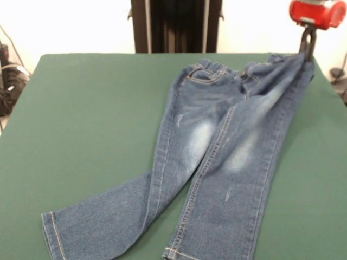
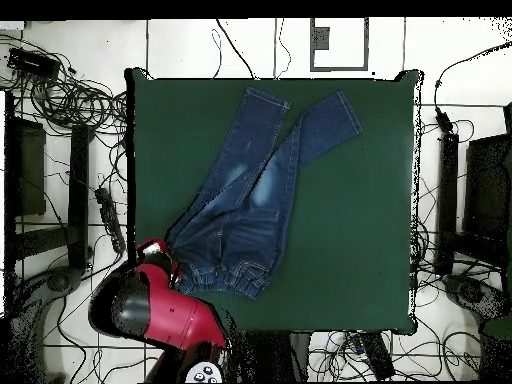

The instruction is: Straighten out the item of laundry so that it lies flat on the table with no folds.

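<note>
Nearest my front camera are the two leg hems of the jeans (image 1: 217,157), lying at the bench's near edge, the outer leg splayed off to the side and the other running straight back toward the waistband. From here I judge the job largely done but not finished: both legs look spread and mostly flat on the green bench (image 1: 92,119), yet they overlap along the inseam around the knees, and the outer side of one leg, below the waistband, is drawn out and lifted toward the gripper (image 1: 308,50). I read the jaws as closed on that stretch of denim, since the cloth rises to meet them. The overhead view shows the garment lying diagonally, its waist bunched near the arm (image 2: 160,310). What remains, I think, is laying that side down and parting the legs.
</note>
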